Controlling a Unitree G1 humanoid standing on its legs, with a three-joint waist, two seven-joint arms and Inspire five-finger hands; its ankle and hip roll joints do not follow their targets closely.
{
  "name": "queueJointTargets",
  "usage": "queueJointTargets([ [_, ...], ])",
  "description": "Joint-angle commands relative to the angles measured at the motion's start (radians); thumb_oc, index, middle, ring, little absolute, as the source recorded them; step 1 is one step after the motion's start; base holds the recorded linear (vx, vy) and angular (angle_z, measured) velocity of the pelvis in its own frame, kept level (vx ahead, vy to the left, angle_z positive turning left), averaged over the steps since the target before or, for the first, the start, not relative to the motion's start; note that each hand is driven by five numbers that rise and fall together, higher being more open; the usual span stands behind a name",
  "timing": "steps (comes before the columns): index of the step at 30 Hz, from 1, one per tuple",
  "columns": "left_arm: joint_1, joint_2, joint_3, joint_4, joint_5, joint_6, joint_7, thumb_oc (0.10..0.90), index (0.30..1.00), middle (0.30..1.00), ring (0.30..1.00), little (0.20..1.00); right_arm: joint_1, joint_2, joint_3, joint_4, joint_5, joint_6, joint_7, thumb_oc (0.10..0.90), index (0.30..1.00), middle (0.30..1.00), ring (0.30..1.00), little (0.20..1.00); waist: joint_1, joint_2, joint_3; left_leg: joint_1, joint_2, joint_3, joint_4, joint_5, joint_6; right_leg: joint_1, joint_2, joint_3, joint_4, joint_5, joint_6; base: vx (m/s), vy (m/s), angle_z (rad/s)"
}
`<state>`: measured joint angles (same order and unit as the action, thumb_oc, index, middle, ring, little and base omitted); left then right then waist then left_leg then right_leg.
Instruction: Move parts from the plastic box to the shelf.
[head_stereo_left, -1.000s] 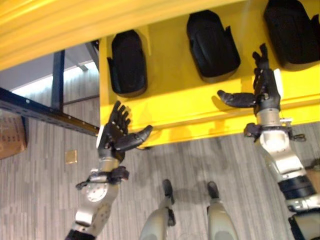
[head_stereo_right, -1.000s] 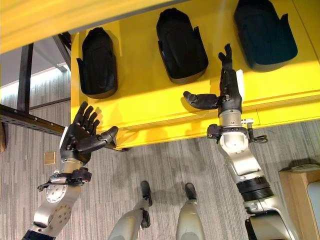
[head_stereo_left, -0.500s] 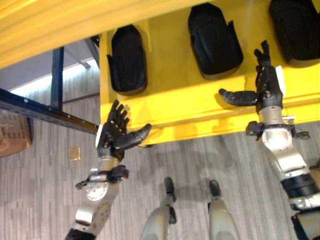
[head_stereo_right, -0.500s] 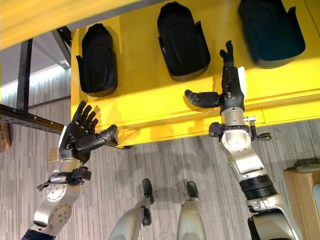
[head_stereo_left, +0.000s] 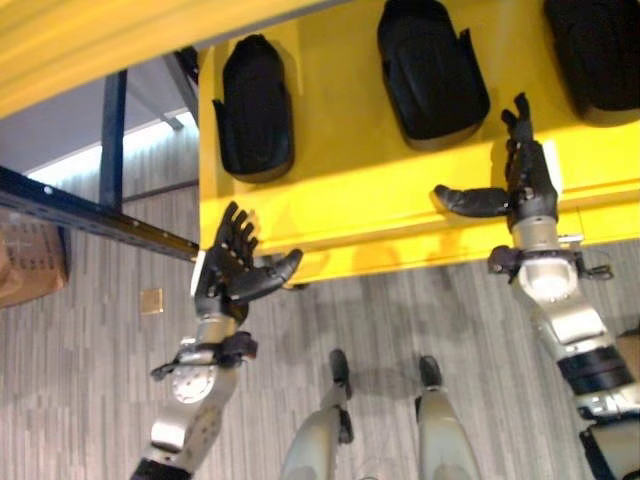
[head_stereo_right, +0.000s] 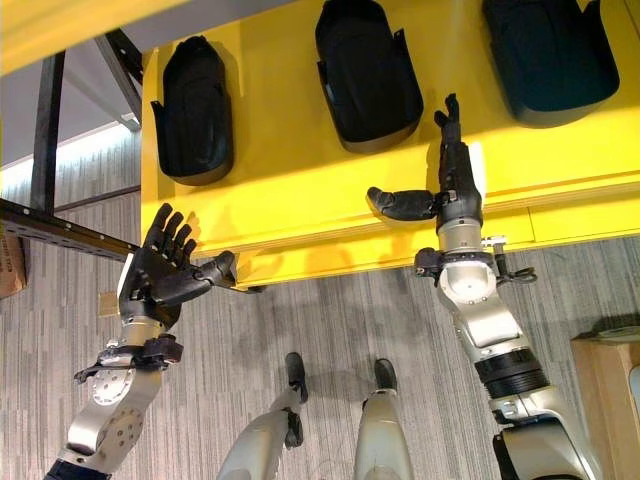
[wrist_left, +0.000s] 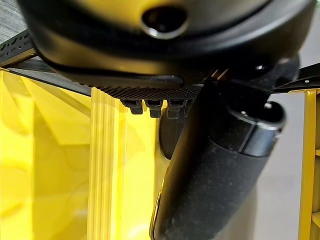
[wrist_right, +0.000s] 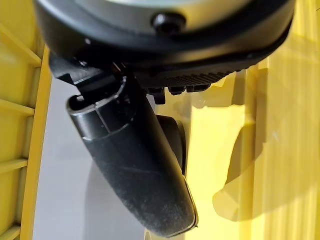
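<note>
Yellow plastic makes up the large shelf (head_stereo_left: 350, 215) that spans the upper half of both eye views, and three black moulded plastic parts are seen lying on it in a row. The left black part (head_stereo_left: 256, 108) sits in the upper left-centre of the frame, the middle black part (head_stereo_left: 430, 68) at top centre, and the right black part (head_stereo_right: 550, 55) is cut by the upper right corner.

The left hand (head_stereo_left: 232, 268) is held in the lower left-centre of the frame, at the shelf's lower left corner, with fingers spread straight and thumb stuck out sideways; nothing is held in it. It lies below the left black part and well apart from it (bare yellow surface is seen between them).

The right hand (head_stereo_right: 455, 190) is raised at right-centre, over the shelf's lower band, with fingers pointing straight up and thumb extended toward the frame's left; it too is empty. Its fingertips (head_stereo_right: 447, 112) are seen near the lower right edge of the middle black part, though whether they touch it cannot be told.

A dark metal rail (head_stereo_left: 80, 210) runs diagonally across the left of the frame, a brown cardboard box (head_stereo_left: 35, 265) is seen at the left edge below it, and grey wood-grain flooring (head_stereo_left: 400, 320) fills the lower part.
</note>
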<state>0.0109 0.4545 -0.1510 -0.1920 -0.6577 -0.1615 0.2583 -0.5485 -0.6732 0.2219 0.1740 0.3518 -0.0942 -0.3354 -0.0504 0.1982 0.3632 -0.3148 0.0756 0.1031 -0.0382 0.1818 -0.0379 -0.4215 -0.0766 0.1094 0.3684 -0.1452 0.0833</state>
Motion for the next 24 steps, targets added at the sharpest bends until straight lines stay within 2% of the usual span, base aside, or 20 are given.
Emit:
queueJointTargets([
  [1,-0.06,0.017,0.087,-0.065,0.04,-0.132,0.016,0.9,1.0,1.0,1.0,1.0,-0.181,-0.017,0.014,-0.001,-0.051,-0.08,-0.004,0.9,1.0,1.0,1.0,1.0,0.002,-0.026,-0.036,0.095,-0.016,-0.003,-0.031,-0.052,-0.011,0.009,0.081,0.011,-0.073,0.051,-0.077,0.0,0.0,0.0],
  [24,-0.057,0.008,0.103,-0.068,0.045,-0.134,0.03,0.9,1.0,1.0,1.0,1.0,-0.194,0.001,0.032,0.007,-0.063,-0.072,-0.001,0.9,1.0,1.0,1.0,1.0,0.018,-0.038,-0.018,0.074,-0.022,-0.016,-0.033,-0.048,-0.008,-0.009,0.078,0.003,-0.071,0.06,-0.075,0.0,0.0,0.0],
])
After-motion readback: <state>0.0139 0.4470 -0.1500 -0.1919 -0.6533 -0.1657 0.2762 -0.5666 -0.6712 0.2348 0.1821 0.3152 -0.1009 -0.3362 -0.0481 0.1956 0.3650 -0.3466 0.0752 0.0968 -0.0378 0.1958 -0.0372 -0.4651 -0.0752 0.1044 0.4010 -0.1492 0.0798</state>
